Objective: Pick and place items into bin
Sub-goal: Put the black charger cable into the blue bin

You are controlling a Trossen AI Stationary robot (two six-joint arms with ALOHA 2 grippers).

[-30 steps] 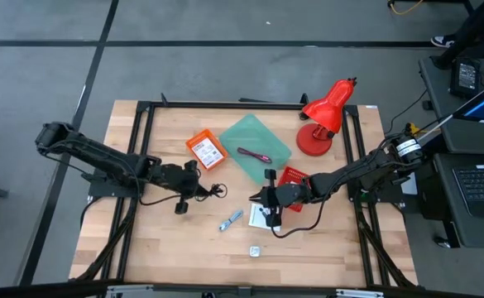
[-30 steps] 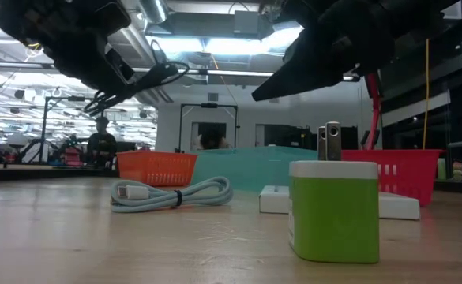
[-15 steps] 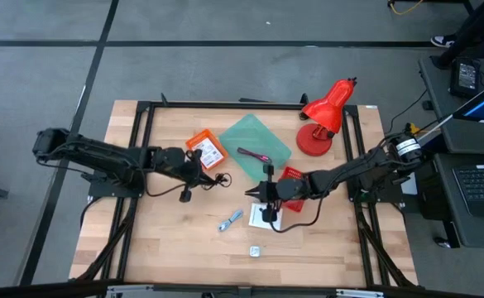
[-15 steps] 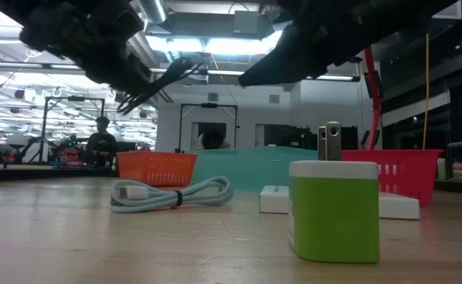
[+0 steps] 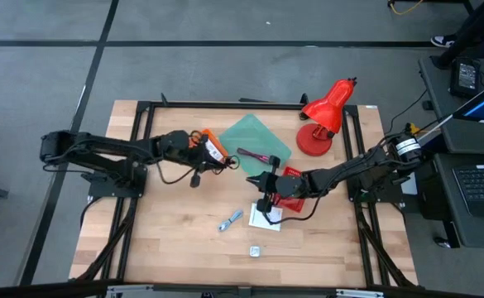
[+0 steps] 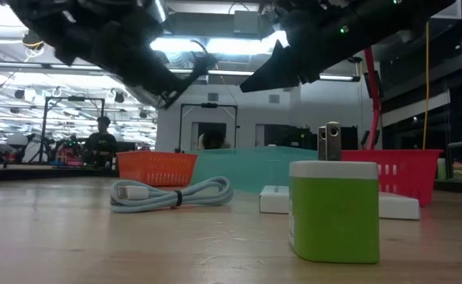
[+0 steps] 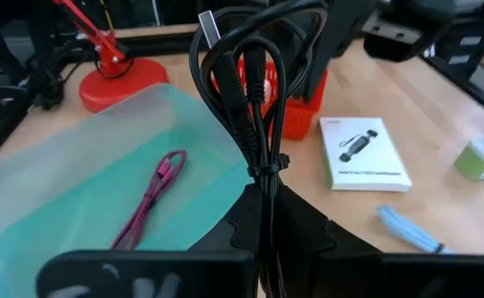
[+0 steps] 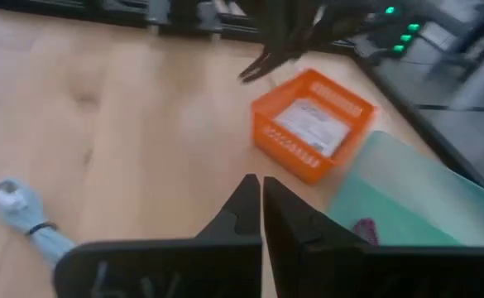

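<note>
Wooden table (image 5: 175,240) below, left hand (image 5: 198,157) clamps the black coiled cable (image 7: 254,99), loops dangling lengthwise.

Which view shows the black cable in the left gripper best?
Left wrist view: the black cable fills the frame, bundled and pinched by the left gripper. The high view shows it small; the low and right wrist views show only dark blurs.

Robotics lab: framed workbench (image 5: 167,248), laptop (image 5: 480,186), open hall with ceiling lights (image 6: 238,43).
</note>
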